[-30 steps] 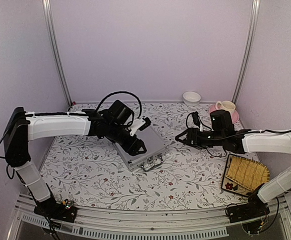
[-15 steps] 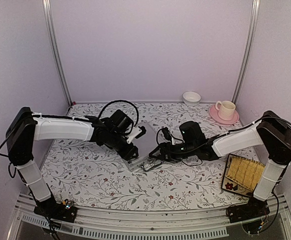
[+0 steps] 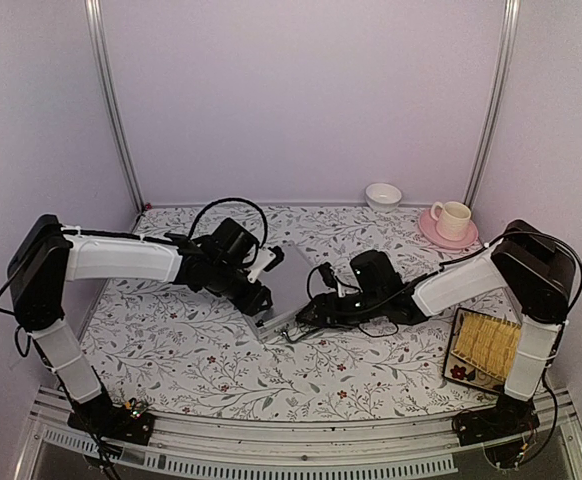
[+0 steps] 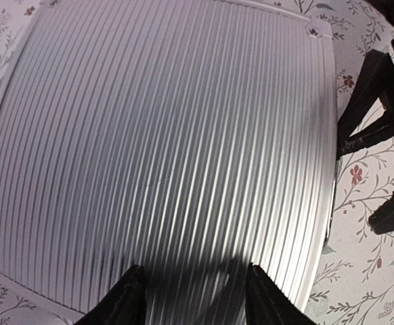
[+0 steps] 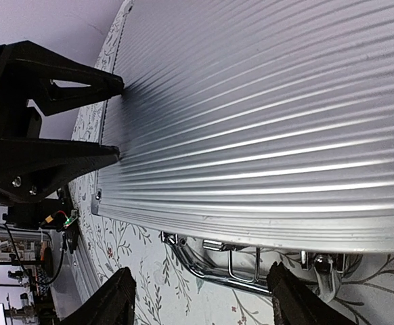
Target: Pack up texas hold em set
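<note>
Left jaws parted, seemingly touching the closed briefcase (image 4: 163, 135).

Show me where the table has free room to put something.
Free: the near strip between the briefcase and the front rail; the back strip before the white bowl. Crowded: around the briefcase, and by the woven tray.

Light was soft and even; wrist views bowed at edges, glare streaks and dark shadow crossing the case (image 5: 251, 101).
</note>
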Available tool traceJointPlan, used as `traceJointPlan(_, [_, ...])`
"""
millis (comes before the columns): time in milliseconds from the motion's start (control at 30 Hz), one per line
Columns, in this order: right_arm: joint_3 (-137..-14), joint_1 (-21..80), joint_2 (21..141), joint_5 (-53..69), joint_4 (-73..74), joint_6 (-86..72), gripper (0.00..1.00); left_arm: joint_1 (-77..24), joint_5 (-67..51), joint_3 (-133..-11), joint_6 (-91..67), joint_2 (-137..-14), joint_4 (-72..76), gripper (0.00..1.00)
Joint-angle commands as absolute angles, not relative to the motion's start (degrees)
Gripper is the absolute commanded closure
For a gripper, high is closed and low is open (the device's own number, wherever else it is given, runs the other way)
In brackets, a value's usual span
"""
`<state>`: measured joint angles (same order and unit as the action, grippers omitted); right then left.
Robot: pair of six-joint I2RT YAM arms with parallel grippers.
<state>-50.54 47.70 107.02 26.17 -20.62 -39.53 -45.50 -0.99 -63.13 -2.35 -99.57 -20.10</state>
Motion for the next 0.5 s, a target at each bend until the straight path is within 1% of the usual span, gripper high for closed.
traceJointPlan(0, [-52.6,48.8,109.4,24.0,-19.6,-37.5,0.31,-43.0,-1.0,-60.6,-3.9,-100.4,-25.1,0.49])
traceJointPlan(467, [-55.4,50.4,110.7,21.6,-14.1,-35.1,0.31,-42.9,-2.3,-60.8,-3.9,-99.5,-24.5,0.49])
